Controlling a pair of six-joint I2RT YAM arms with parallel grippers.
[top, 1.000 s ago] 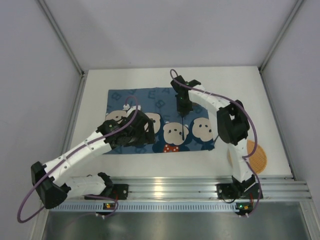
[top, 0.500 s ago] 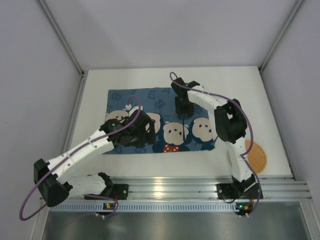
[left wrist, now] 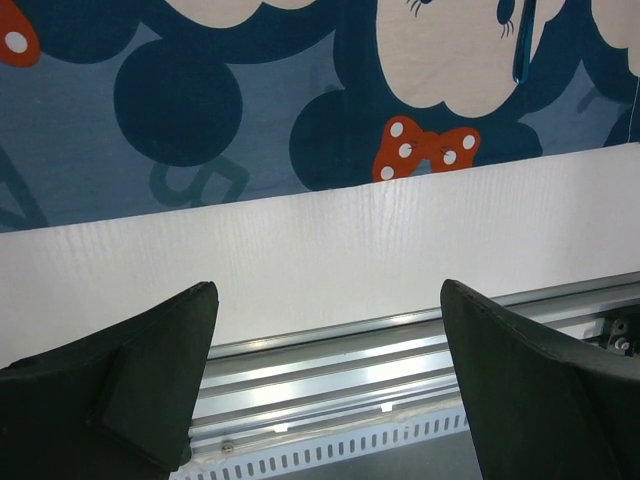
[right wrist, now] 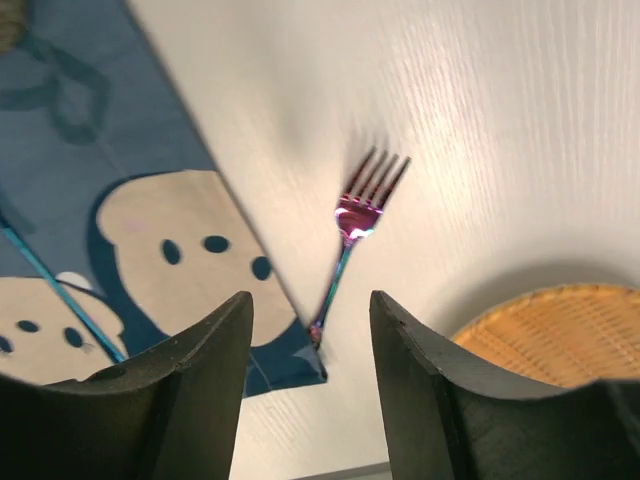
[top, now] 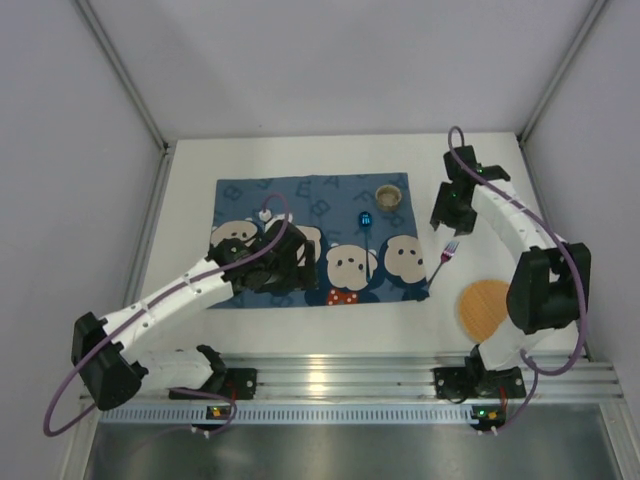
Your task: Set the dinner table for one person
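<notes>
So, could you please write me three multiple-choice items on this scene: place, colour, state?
1. The fork lies: A in the cup; B on the white table beside the placemat; C on the woven mat.
2. The placemat is mainly: A blue; B red; C green.
3. The right gripper is: A shut on the fork; B shut on the cup; C open, empty.
B: its tines rest on bare white. A: blue surrounds the cartoon faces. C: its fingers stand apart, nothing between.

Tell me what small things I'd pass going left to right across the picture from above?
Blue spoon → cup → fork → round woven mat.
</notes>
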